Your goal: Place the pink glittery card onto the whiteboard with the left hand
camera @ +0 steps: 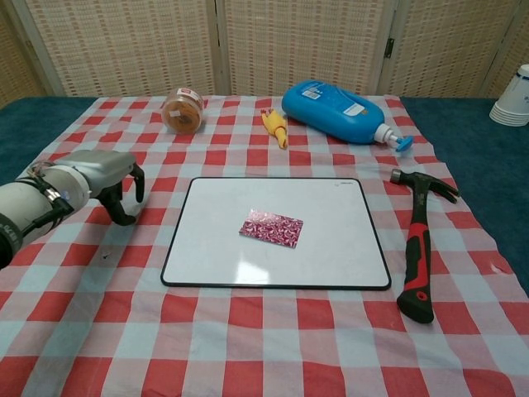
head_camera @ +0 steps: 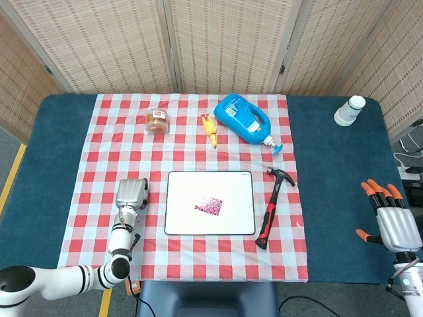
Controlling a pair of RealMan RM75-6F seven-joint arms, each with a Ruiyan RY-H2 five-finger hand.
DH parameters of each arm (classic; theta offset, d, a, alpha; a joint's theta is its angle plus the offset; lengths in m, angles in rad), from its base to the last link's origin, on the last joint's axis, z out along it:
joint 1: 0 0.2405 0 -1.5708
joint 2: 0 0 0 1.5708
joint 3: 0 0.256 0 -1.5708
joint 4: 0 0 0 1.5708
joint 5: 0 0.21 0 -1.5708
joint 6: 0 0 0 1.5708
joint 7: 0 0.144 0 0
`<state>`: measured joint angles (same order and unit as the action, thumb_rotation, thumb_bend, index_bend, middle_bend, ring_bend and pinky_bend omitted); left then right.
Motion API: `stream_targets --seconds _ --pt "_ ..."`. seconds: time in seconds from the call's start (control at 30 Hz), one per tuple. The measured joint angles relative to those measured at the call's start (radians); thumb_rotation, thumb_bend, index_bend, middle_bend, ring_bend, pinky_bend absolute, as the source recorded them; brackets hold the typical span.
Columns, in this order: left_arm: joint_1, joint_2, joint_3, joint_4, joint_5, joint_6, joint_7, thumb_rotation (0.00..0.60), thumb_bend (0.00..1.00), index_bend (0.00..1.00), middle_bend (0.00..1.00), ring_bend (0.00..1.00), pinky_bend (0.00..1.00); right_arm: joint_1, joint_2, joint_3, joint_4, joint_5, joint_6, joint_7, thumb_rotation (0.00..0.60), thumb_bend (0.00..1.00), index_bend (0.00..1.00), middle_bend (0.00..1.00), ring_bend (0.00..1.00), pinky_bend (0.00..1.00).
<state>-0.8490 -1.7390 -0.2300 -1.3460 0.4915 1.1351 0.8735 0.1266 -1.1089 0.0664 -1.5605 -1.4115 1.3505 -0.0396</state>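
Card: card (camera: 271,227) lies flat near the middle of the whiteboard (camera: 331,248), touching nothing else; judged from this, the placing looks done.
Direction: card sits to the right of the left hand (camera: 111,178), with the board's left edge between them.
Long axis: runs roughly left-right, slightly slanted.
Left hand: empty, fingers curled downward over the cloth (camera: 124,331) just beside the board; nearer arm by far.
Right hand: right hand (head_camera: 394,223) holds nothing, fingers spread, well apart at the table's right edge.
Surface: smooth white board on checked cloth.
Room: hammer (camera: 417,248) just right of the board; bottle (camera: 339,107), toy chicken (camera: 274,126) and jar (camera: 183,110) behind it.
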Motion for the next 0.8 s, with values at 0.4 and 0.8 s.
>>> stream_targets --seconds 0.4,0.8 --pt "0.002 -0.006 -0.001 0.021 -0.001 -0.005 0.008 0.600 0.31 0.46 1.00 1.00 1.00 -0.001 0.000 0.000 -0.002 -0.001 0.003 -0.001 0.600 0.01 0.00 0.00 0.00 0.00" --pt "0.002 -0.007 -0.007 0.020 0.008 0.000 0.011 0.600 0.32 0.49 1.00 1.00 1.00 0.000 0.001 0.000 -0.003 0.002 0.000 -0.003 0.600 0.01 0.00 0.00 0.00 0.00"
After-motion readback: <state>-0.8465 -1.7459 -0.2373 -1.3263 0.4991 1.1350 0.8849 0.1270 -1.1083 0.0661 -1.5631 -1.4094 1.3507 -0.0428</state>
